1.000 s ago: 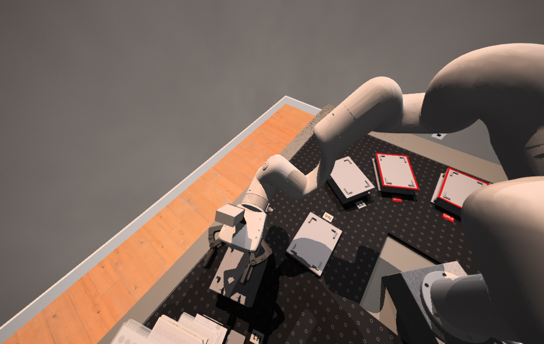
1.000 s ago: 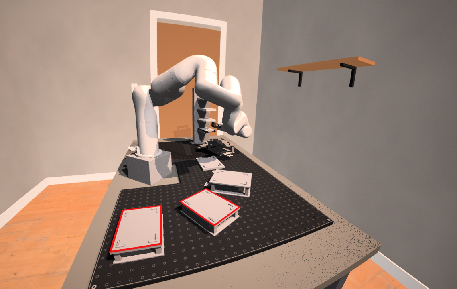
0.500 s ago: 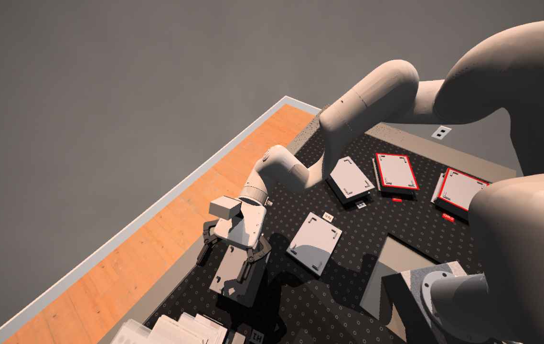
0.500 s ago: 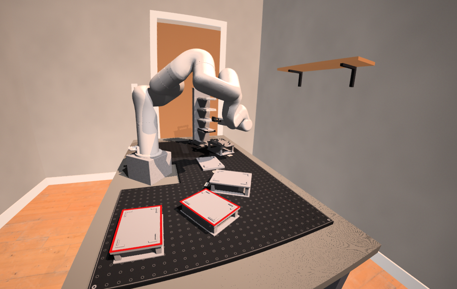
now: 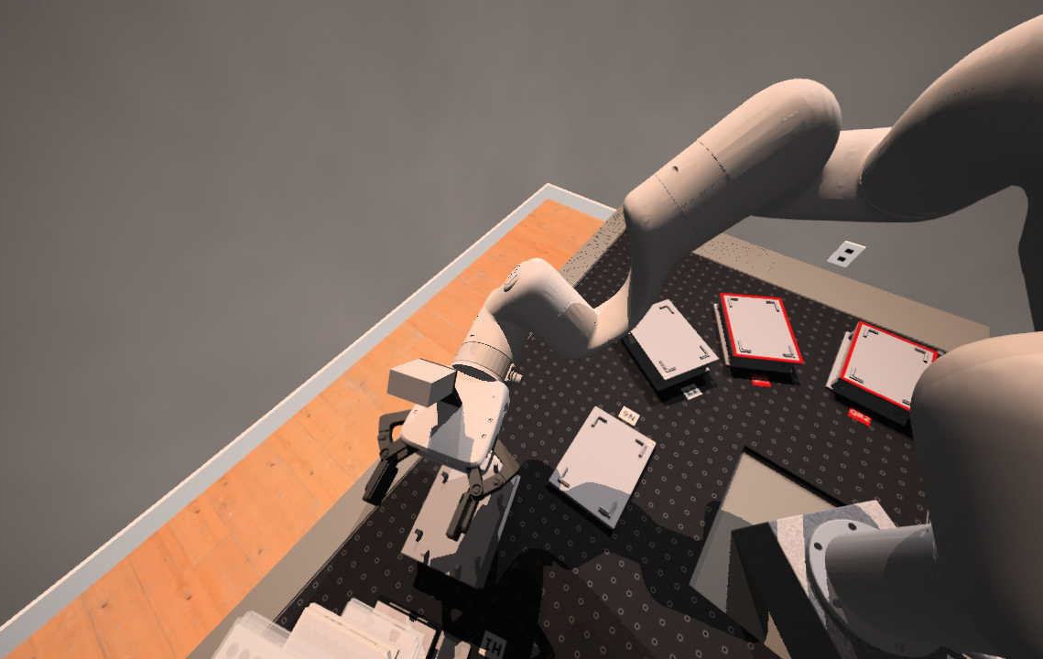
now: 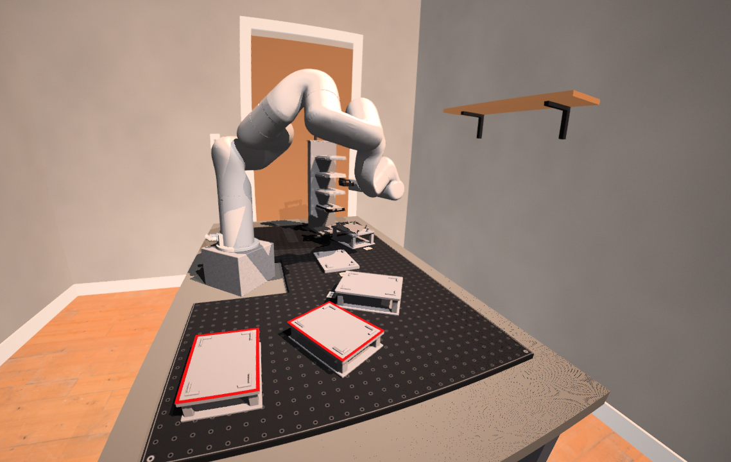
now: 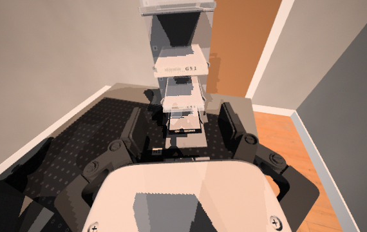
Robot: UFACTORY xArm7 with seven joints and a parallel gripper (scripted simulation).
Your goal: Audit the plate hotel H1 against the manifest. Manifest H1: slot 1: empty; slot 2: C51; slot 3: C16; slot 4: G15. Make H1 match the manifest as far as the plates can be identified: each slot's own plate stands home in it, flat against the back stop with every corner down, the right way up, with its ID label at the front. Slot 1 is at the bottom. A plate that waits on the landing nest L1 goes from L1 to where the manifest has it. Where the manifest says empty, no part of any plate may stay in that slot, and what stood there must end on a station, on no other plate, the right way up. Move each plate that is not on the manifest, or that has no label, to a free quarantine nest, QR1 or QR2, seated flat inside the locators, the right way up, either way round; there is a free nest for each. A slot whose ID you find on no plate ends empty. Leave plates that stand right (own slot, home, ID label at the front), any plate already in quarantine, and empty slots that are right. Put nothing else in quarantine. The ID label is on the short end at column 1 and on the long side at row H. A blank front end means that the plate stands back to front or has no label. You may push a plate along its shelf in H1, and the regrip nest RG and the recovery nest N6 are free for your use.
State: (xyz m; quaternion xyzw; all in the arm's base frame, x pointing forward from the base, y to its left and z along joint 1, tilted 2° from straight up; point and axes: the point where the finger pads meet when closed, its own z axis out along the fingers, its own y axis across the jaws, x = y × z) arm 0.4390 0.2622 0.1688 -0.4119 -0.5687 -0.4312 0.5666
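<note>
Black perforated matting (image 6: 425, 339) covers the bench, dotted with small rings. The gripper (image 7: 183, 129) hangs with its dark, blocky fingers spread wide, holding nothing, facing the hotel (image 6: 315, 166), a tall grey tower of thin shelves. In the wrist view a pale, flat plate (image 7: 181, 62) there carries a front label reading G51; a translucent plate (image 7: 183, 97) sits below it, its label too small to read, and another plate (image 7: 183, 123) lower still. A clear plate (image 7: 177, 6) tops the stack. Two red-edged rectangular nests (image 6: 219, 360) (image 6: 334, 330) lie well apart from the hotel, with a plain nest (image 6: 369, 285) between.
</note>
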